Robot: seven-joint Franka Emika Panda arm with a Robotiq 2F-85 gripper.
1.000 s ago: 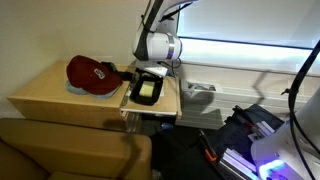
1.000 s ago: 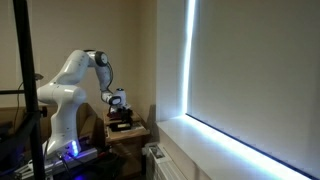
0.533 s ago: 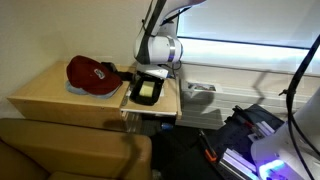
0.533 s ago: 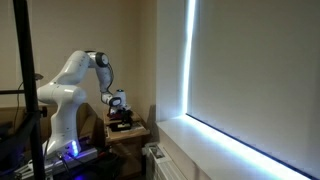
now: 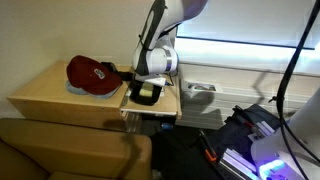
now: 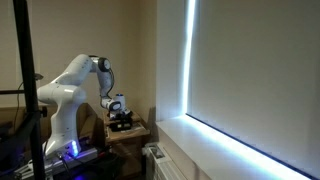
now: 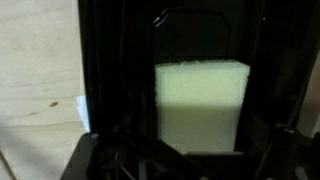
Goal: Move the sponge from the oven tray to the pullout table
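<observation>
Now lowered since a second ago: my gripper (image 5: 147,90), over sponge (image 7: 200,105) in oven tray (image 7: 190,38). Jaw state: cannot tell. Grasp likely next.

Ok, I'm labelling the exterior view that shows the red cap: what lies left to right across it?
Cap → tray → blue-lit base.

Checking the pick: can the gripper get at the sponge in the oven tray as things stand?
Probably yes. The gripper hangs right over the oven tray, and the wrist view shows the sponge uncovered below it; only the tray's rim is near.
</observation>
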